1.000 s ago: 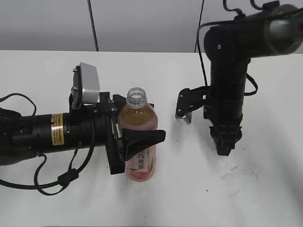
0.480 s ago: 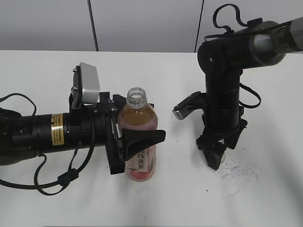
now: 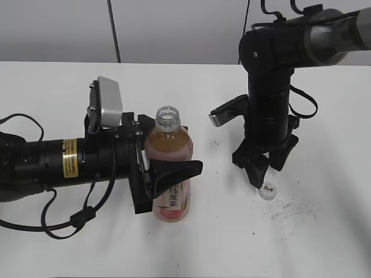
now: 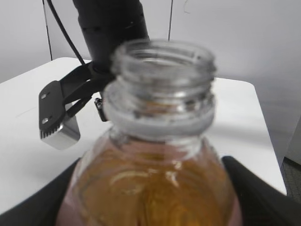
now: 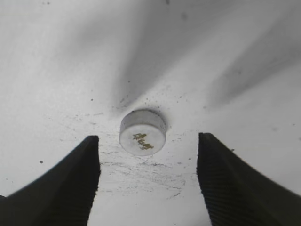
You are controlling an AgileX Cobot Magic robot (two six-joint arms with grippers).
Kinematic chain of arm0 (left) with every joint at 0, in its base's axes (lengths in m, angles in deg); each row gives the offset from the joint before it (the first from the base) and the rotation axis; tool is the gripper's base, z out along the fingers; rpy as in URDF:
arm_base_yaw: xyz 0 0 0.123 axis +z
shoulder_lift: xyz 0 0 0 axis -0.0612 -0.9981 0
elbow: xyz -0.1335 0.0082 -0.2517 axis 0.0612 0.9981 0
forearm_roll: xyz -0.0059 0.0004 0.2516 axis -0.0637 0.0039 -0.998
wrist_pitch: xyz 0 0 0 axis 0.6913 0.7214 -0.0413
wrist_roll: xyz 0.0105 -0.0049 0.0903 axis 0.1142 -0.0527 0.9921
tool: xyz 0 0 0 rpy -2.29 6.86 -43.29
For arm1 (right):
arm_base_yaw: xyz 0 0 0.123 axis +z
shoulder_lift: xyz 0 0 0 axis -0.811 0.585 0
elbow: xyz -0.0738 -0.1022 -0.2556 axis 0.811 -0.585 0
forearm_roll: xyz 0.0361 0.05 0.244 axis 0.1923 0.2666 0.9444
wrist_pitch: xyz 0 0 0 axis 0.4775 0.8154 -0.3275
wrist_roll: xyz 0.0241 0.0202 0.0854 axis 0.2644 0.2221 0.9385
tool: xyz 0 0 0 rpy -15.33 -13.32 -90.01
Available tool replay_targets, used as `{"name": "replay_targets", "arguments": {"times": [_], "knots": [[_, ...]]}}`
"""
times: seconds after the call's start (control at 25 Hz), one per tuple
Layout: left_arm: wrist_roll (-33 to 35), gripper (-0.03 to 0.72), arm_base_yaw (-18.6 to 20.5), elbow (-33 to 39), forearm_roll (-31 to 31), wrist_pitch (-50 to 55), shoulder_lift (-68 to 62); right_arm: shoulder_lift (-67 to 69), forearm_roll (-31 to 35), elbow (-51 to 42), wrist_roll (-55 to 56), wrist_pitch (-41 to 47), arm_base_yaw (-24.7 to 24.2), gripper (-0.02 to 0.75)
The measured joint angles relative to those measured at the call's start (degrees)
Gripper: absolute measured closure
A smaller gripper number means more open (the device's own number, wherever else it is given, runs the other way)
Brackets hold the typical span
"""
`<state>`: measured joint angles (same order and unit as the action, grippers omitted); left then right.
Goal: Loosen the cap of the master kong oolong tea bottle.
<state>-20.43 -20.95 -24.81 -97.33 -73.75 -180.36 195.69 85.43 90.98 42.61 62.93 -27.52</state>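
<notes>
Bench (image 3: 324,243): I see a white surface carrying everything, with dark scuffs and specks around the spot under the right arm.
Left arm (image 3: 58,162): it lies low across the left of my exterior view, reaching in sideways toward the middle, with a grey camera block on top.
Right arm (image 3: 269,87): it stands upright on the right of the exterior view, pointing straight down at the bench.
Master kong oolong tea bottle (image 3: 168,174): it stands upright near the middle of the bench, amber tea inside, pink label with black characters on a white strip; its threaded mouth is bare and open.
Left tool (image 3: 165,174): I read it as clamped on the bottle's body, one black finger across the front of the label and the other behind; in the left wrist view only dark edges flank the bottle's shoulder, so I judge the contact mainly from the exterior view.
Right tool (image 5: 148,181): its fingers stand apart and hold nothing, hanging just above the bench on either side of the cap without touching it.
Cap (image 5: 142,132): it is off the bottle, resting flat on the bench, logo up, well apart from the bottle to its right and below the right tool's tips (image 3: 267,190).
</notes>
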Motion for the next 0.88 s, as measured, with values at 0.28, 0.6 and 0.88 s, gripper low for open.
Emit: {"name": "replay_targets", "arguments": {"times": [0.28, 0.6, 0.88], "knots": [[0.0, 0.165, 0.0, 0.0, 0.0, 0.26, 0.0, 0.0, 0.0, 0.29, 0.07, 0.5, 0.0, 0.255], [0.06, 0.156, 0.0, 0.0, 0.82, 0.26, 0.45, 0.0, 0.0, 0.36, 0.37, 0.68, 0.0, 0.255], [0.06, 0.14, 0.0, 0.05, 2.05, 0.4, 3.18, 0.0, 0.0, 0.36, 0.83, 0.68, 0.0, 0.255]]}}
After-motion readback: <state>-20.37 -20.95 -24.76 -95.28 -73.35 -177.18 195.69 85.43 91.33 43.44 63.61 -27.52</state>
